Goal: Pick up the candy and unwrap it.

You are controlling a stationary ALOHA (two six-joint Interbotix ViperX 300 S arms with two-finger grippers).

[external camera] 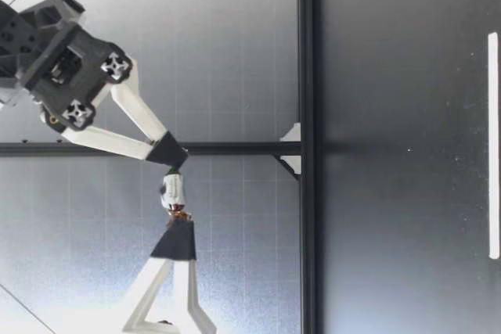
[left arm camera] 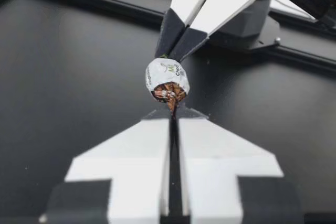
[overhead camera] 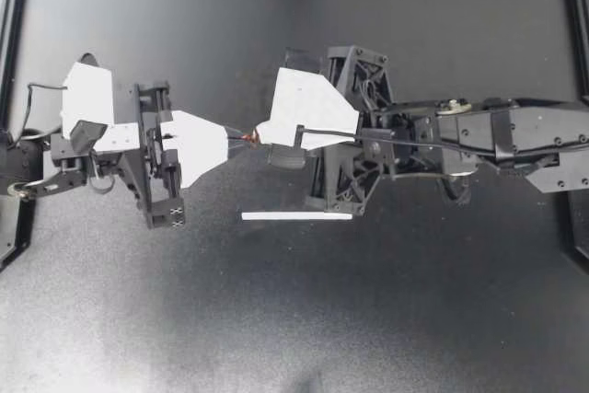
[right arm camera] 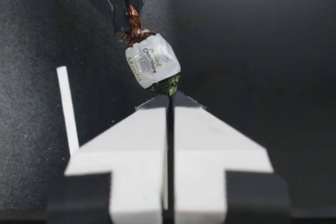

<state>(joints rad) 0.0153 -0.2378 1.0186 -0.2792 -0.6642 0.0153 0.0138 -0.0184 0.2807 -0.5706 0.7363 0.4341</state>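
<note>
Candy [left arm camera: 167, 75] (wrapped, twisted ends) hangs pinched between left jaws and right jaws.

The candy [right arm camera: 153, 62] carries small lettering in dark and green on the white part of its wrapper, clearest in the right wrist view; the left wrist view shows it curved and partly hidden; elsewhere it is too small to make out.

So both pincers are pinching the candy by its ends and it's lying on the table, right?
Almost. My left pincer and my right pincer do pinch the candy by its ends, but the low view shows it held in the air above the table, not lying on it.
</note>
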